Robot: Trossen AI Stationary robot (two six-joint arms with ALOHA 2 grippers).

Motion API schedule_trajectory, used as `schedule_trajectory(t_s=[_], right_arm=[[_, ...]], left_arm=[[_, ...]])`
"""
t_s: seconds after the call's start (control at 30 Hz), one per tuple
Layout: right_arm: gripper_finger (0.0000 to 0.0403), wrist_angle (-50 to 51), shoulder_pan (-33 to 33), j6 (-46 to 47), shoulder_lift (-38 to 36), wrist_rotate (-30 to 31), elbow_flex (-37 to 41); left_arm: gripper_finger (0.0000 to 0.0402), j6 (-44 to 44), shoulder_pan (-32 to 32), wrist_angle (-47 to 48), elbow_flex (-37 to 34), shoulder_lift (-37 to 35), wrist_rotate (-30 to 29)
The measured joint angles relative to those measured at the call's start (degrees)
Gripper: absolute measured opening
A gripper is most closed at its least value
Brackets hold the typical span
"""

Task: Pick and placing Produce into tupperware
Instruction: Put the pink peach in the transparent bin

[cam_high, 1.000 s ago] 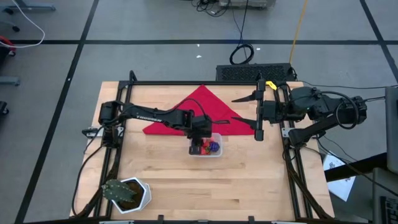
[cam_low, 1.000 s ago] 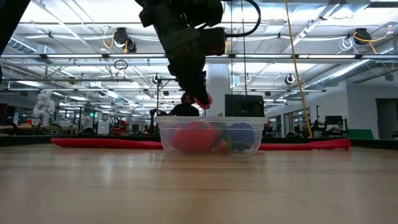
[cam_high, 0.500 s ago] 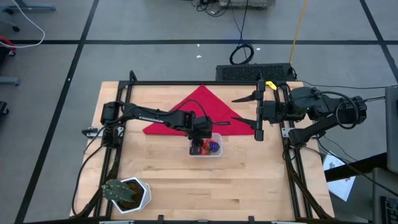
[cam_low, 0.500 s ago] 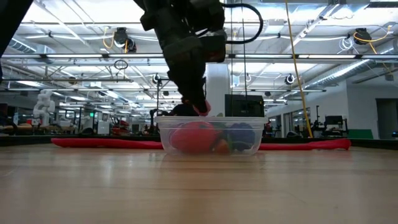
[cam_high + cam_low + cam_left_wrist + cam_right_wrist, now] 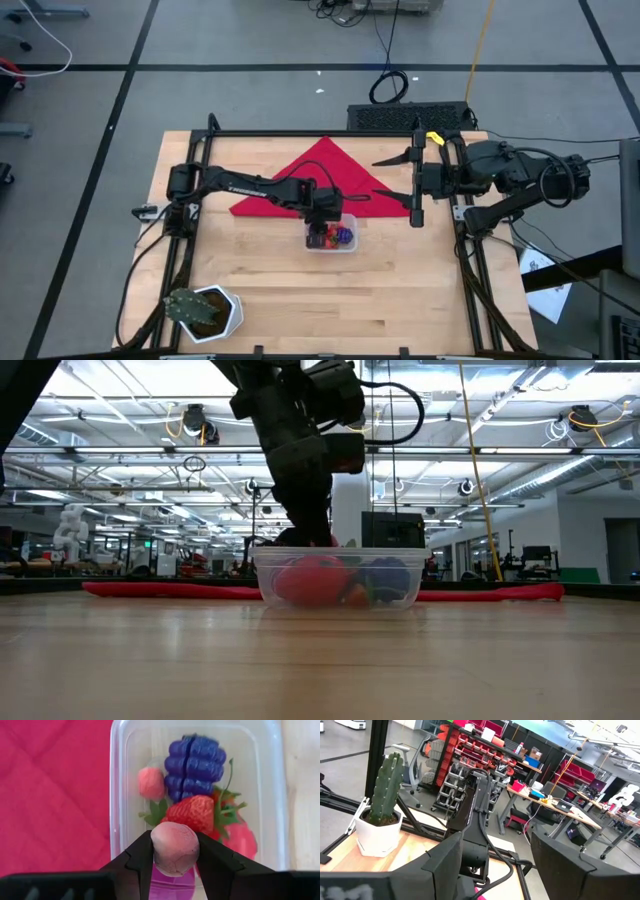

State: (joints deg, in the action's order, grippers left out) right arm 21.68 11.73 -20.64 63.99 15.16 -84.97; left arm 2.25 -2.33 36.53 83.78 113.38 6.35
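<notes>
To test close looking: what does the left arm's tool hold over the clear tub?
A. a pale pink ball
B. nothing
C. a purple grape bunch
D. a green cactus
A: in the left wrist view the left tool is shut on a pale pink ball above the clear tub.

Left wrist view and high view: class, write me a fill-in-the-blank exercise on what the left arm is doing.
1. The left gripper holds a pink ____ between its jaws.
2. It hangs over the clear ____.
3. The purple grapes lie ____ that container.
4. The red cloth lies on the ____.

Missing words: ball; tupperware; inside; table.
</notes>
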Motion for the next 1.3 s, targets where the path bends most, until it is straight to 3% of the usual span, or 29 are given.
schedule_trajectory(t_s=[1.3], right_arm=[[0.0228,0.0,0.0,0.4,0.0,-0.1,0.0]], left_arm=[[0.0129,-3.0,0.1,-0.2,-0.1,1.6,-1.4]])
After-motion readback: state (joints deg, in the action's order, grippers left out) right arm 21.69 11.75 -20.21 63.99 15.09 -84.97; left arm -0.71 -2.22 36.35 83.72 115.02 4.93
